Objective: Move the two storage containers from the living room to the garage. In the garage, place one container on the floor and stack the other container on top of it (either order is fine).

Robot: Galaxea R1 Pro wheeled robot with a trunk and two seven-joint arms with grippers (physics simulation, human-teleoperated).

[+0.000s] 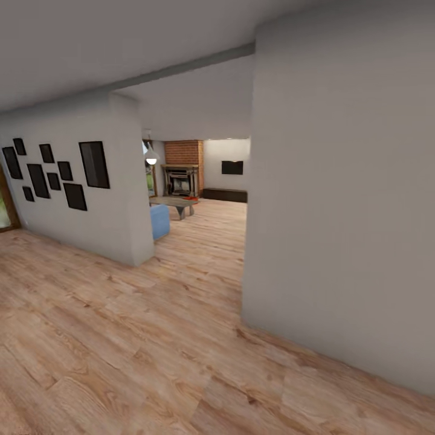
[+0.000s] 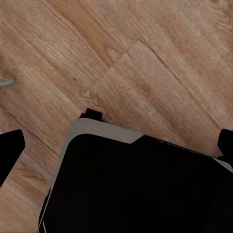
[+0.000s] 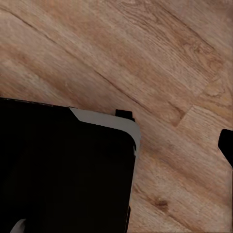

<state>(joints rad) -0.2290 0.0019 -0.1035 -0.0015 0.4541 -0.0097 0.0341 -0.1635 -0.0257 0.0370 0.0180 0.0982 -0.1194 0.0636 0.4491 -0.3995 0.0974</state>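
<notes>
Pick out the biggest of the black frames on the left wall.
The tall black frame at the right end of the cluster, nearest the wall's corner. It stands clearly taller and wider than the smaller frames scattered to its left.

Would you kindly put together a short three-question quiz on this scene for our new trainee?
1. True or false: the floor under both wrist cameras is grey concrete.
2. What stands against the far wall through the opening?
A. a brick fireplace
B. a slatted garage door
C. a bookshelf
3. Fill in: the dark picture frames hang on the ____ wall in the head view.

Key:
1. False; it is wood-plank flooring.
2. A, the brick fireplace.
3. Left; see the picture frames.
</notes>
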